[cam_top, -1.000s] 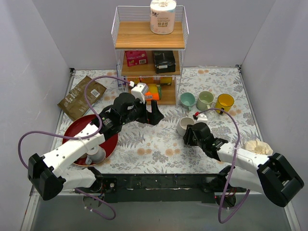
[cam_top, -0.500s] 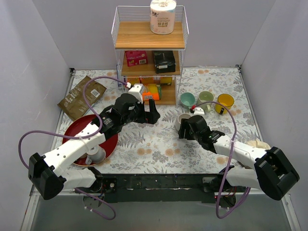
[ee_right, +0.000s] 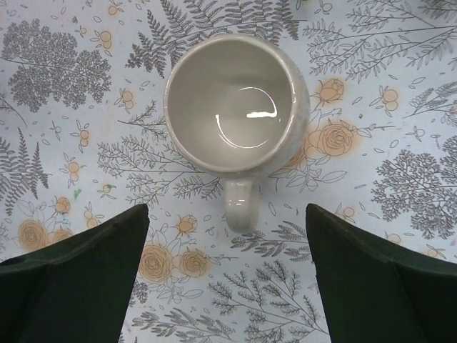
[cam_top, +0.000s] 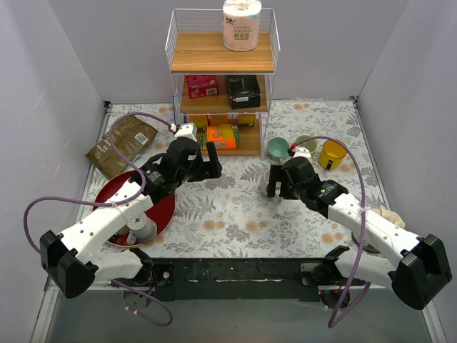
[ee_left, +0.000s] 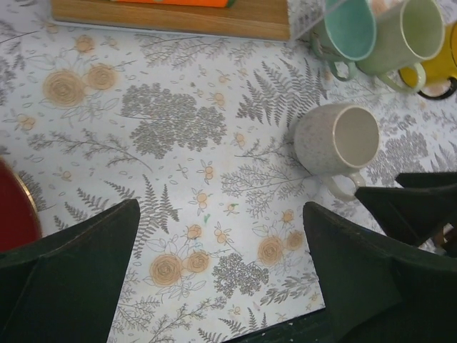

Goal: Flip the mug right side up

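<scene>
The white mug (ee_right: 239, 107) stands upright on the worktop (ee_right: 400, 64), empty — handle at 6 o'clock. Right jaws gape wide above it, holding nothing; left jaws likewise wide.

Plain pale grey walls (cam_top: 57, 71) close the space in on three sides. A white cloth (cam_top: 228, 214) printed with grey ferns and orange flowers covers the surface. A three-tier wire-and-wood rack (cam_top: 221, 51) stands against the back wall. The light is even.
</scene>
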You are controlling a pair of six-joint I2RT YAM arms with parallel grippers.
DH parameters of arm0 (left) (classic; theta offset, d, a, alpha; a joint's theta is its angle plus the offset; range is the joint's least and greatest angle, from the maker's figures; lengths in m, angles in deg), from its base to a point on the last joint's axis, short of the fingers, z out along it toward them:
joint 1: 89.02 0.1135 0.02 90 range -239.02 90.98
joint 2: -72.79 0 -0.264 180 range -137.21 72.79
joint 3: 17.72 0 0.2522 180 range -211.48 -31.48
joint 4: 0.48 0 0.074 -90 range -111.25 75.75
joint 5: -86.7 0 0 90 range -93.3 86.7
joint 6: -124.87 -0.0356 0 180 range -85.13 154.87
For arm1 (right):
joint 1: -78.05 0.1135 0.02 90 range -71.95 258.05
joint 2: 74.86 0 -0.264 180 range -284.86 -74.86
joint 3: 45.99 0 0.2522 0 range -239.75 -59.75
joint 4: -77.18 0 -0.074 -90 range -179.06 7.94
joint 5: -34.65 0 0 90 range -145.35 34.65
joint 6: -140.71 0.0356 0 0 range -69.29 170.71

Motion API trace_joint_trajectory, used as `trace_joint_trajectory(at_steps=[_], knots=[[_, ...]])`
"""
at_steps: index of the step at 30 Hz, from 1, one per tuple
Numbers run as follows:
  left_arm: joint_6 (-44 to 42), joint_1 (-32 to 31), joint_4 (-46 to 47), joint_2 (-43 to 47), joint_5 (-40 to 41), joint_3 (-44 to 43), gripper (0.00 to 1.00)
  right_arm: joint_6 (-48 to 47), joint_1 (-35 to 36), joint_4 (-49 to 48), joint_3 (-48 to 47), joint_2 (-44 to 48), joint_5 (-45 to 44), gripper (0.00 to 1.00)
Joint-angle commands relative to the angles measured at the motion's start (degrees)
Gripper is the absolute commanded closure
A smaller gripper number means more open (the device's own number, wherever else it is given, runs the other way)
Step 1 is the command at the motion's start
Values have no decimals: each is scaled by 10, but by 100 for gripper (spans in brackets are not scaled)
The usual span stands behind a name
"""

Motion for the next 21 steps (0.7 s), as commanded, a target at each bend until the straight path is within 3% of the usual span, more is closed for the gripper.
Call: trace_joint_trajectory(at_steps=[1, 8, 11, 17, 21], knots=[[73, 20, -108, 21, 86, -39, 2, 9, -15, 88, -74, 30, -8, 3], [224, 168, -316, 41, 113, -43, 2, 2, -52, 133, -169, 8, 40, 4], [271, 197, -373, 73, 161, -29, 2, -1, -62, 134, -183, -8, 70, 4], [326, 252, -396, 93, 205, -13, 2, -8, -85, 122, -184, -29, 133, 5], [275, 310, -369, 75, 255, -21, 2, -15, -102, 124, -195, -44, 165, 6]])
